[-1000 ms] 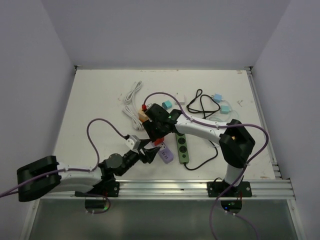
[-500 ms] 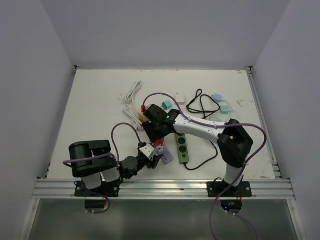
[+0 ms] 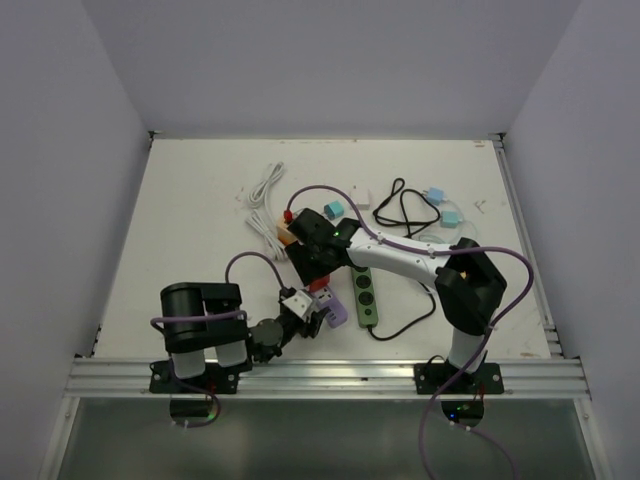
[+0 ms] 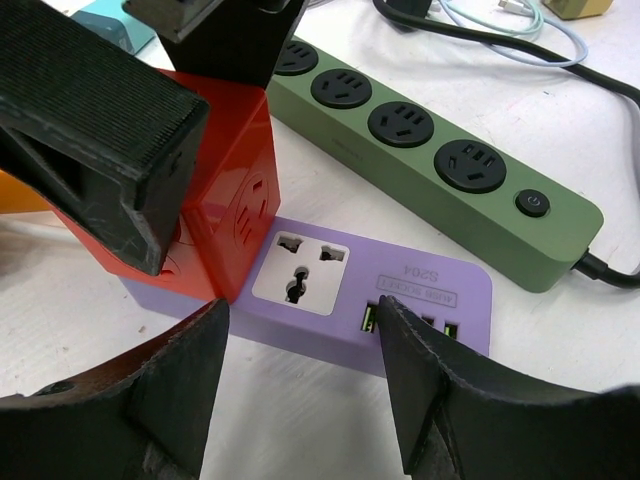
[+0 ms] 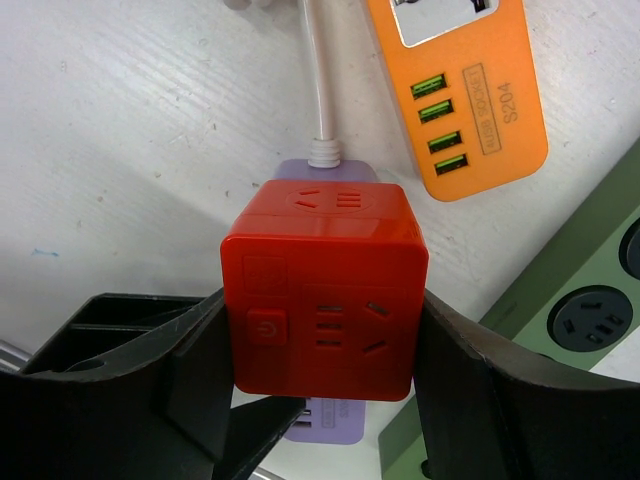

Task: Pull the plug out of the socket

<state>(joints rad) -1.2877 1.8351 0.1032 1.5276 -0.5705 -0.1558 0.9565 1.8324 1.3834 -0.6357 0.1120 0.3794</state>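
Observation:
The red cube plug (image 5: 325, 285) sits on the left end of the purple socket strip (image 4: 420, 300). My right gripper (image 5: 322, 330) is shut on the cube, one finger on each side. In the top view, the right gripper (image 3: 315, 268) is over the cube (image 3: 320, 287), and the purple strip (image 3: 335, 312) lies just in front of it. My left gripper (image 4: 303, 325) is open and empty, low over the table at the strip's near edge, with its jaws apart and not touching the strip. It also shows in the top view (image 3: 308, 318).
A green power strip (image 4: 430, 150) with a black cord lies right beside the purple one. An orange socket strip (image 5: 470, 90) and a white cable (image 5: 320, 100) lie beyond the cube. White and black cables (image 3: 405, 210), teal plugs (image 3: 434, 195) lie further back.
My left arm has folded back toward its base, and its open gripper has swung in to the near edge of the purple strip. The right gripper stays on the red cube.

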